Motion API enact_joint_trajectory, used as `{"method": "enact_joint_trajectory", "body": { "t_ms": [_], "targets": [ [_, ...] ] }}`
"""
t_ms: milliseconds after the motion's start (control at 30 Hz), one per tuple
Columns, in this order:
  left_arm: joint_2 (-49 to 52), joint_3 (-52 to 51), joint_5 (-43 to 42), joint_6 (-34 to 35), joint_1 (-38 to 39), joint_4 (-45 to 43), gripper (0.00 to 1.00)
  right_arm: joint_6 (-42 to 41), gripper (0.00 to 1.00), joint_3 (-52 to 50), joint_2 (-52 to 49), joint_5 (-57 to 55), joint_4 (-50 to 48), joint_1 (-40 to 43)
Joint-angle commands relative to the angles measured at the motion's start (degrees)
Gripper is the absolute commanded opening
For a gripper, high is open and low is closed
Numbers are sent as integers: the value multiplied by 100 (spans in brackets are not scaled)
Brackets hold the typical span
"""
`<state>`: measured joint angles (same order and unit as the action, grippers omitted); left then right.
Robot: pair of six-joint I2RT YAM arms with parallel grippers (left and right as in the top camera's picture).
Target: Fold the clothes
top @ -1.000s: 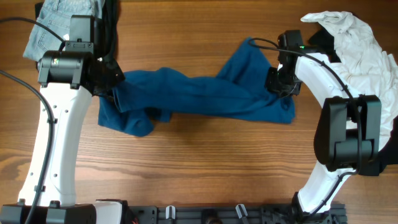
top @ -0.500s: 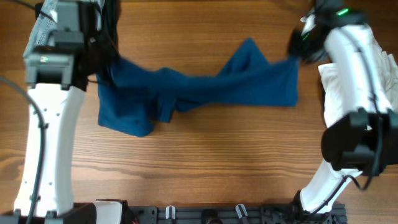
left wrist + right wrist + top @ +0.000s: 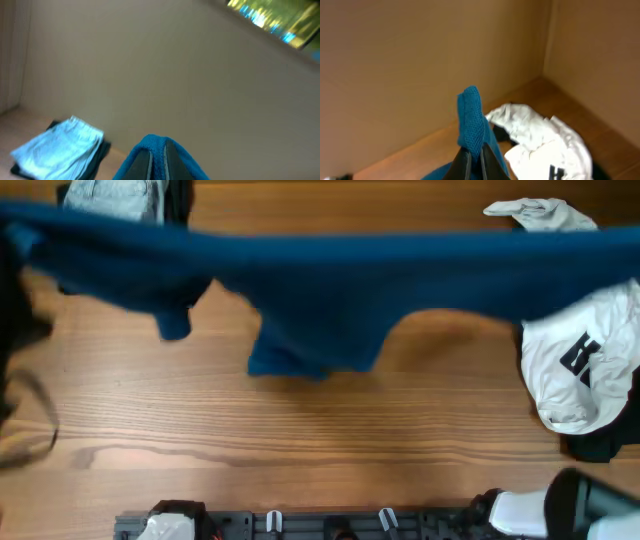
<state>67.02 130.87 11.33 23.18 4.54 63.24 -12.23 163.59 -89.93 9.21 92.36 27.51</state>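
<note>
Overhead: the dark-blue shirt is stretched as a blurred band from the left edge of the table to the right edge, held up off the wood, with a loose part hanging down near the middle. At the far-left corner lie the light jeans, with a black garment just beside them. Along the right edge lies the white top with black print, partly covered by the blue band. Neither pincer can be made out here.

Left wrist: the left gripper has its fingers drawn together on a fold of the blue shirt, which bulges above the tips. Beyond, to the lower left, the folded jeans sit on the dark cloth, against a plain wall.

Right wrist: the right gripper is clamped on the shirt too — a narrow ridge of blue cloth stands up between the fingers. The white top lies crumpled on the wood behind it, toward the corner.
</note>
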Motion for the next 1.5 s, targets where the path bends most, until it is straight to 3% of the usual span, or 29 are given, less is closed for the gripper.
{"method": "enact_joint_trajectory", "body": {
  "t_ms": [0, 267, 533, 733, 833, 933, 1100, 1367, 1467],
  "targets": [
    [-529, 127, 164, -223, -31, -256, 4, 184, 5, 33, 282, -17, -24, 140],
    [-35, 125, 420, -483, -31, -511, 4, 479, 4, -280, -210, 385, -26, 140],
    [2356, 127, 444, -651, -33, -1038, 4, 625, 4, -376, -2055, 619, -308, -341],
    [3757, 127, 433, -1025, -107, -2627, 4, 76, 4, -376, -3279, 328, -2063, -1158],
    [3807, 168, 374, -1198, -94, -3615, 4, -70, 4, -337, -3259, 323, -3112, -1364],
    [3775, 861, 306, -1397, -92, -3995, 4, -195, 4, -293, -2975, 323, -3901, -1373],
    [3770, 1600, 221, -2004, -96, -3748, 4, -188, 4, -302, -2894, 323, -4188, -1375],
    [4728, 1523, 221, -1976, -269, -1043, 4, -96, 4, -1224, -3388, 328, -3679, -1416],
    [5117, 1523, 219, -1976, -319, -612, 4, 68, 4, -1554, -3394, 328, -3652, -1416]
  ]
}}
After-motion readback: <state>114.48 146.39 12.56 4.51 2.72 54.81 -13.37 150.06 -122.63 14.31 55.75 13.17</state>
